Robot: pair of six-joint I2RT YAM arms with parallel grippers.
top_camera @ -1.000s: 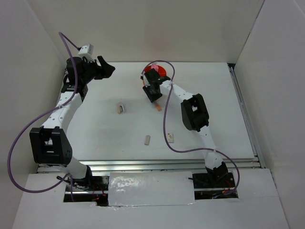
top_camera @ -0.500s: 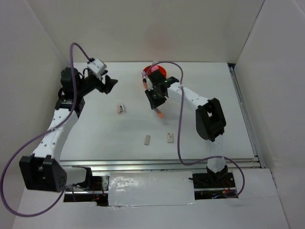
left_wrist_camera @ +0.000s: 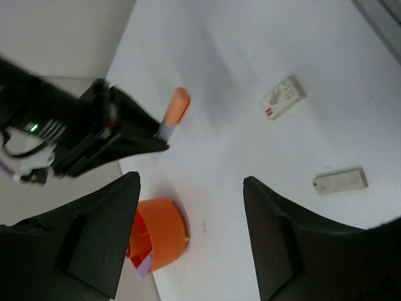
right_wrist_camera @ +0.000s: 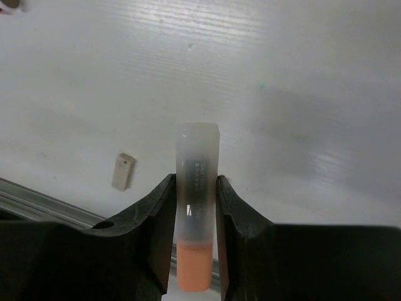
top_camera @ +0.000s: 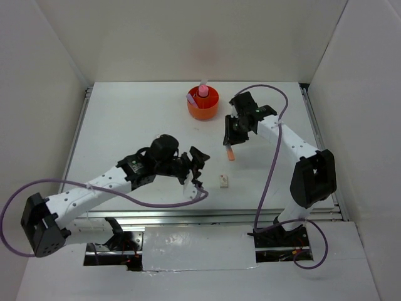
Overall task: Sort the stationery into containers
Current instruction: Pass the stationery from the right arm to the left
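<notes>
Plainly in right wrist view, right gripper [right_wrist_camera: 195, 183] clamps marker [right_wrist_camera: 197, 213], left gripper [top_camera: 200, 169] apart overhead.

White table [top_camera: 125, 125], orange tub [top_camera: 202, 114] far back, white eraser [top_camera: 223, 181], beige eraser [left_wrist_camera: 340, 181] nearby

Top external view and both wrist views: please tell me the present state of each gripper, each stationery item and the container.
right gripper: shut on the orange marker
orange marker: gripped between the right fingers
left gripper: open, empty
orange tub: upright, holds two items
pink glue stick: standing in the tub
purple pen: in the tub
white eraser: flat on the table, untouched
beige eraser: flat on the table, untouched
</notes>
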